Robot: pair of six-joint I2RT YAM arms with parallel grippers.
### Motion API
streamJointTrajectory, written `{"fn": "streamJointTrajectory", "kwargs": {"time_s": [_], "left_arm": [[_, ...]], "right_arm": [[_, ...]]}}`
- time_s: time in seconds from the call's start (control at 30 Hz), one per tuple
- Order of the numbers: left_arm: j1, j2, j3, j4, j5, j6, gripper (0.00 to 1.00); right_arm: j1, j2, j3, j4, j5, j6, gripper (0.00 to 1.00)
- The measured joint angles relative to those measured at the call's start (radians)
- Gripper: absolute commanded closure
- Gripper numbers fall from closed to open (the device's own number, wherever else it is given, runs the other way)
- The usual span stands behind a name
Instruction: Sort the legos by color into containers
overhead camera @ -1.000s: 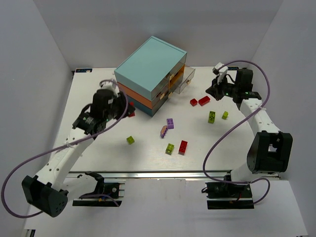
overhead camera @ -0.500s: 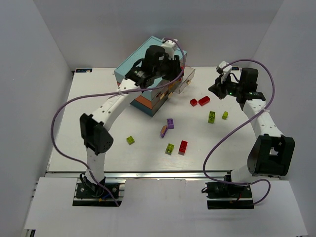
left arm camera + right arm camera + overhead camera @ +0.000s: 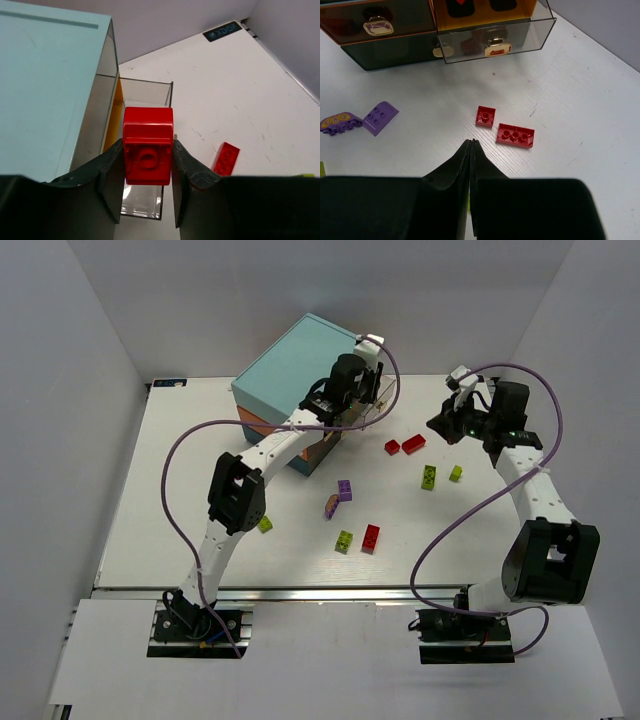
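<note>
A flat white tabletop [image 3: 180, 500], faintly scuffed, lay enclosed by plain pale grey walls [image 3: 60, 390] on three sides, with a small dark rectangular label [image 3: 170, 383] bearing light lettering at its far left corner and a silver metal rail [image 3: 300, 593] along its near edge.

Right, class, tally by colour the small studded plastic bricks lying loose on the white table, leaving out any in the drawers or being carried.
Red studded plastic bricks: 3
Green studded plastic bricks: 2
Yellow-green studded plastic bricks: 2
Purple or pinkish studded plastic bricks: 2
Total: 9
Left out: red plastic brick in the left hand
</note>
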Motion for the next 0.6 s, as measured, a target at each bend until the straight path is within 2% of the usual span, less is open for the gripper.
{"fn": "streamJointTrajectory", "kwargs": {"time_s": [0.13,0.23,0.27,0.33,0.47,0.6], "left_arm": [[-0.019,0.029,0.002,0.051,-0.071,0.047,0.88],[-0.029,0.044,0.004,0.08,-0.113,0.07,0.78],[-0.03,0.05,0.007,0.09,-0.125,0.08,0.71],[-0.034,0.062,0.011,0.105,-0.149,0.099,0.66],[-0.035,0.091,0.016,0.116,-0.179,0.117,0.56],[-0.039,0.109,0.016,0.113,-0.195,0.126,0.4]], "right_arm": [[-0.002,-0.002,-0.005,0.0,0.0,0.008,0.94],[-0.007,-0.002,-0.01,0.001,0.0,0.013,0.87],[-0.009,-0.002,-0.012,0.001,0.0,0.015,0.84],[-0.012,-0.002,-0.014,0.001,0.0,0.019,0.75],[-0.014,-0.002,-0.015,0.001,0.0,0.023,0.7],[-0.015,-0.002,-0.015,0.001,0.0,0.022,0.66]]}}
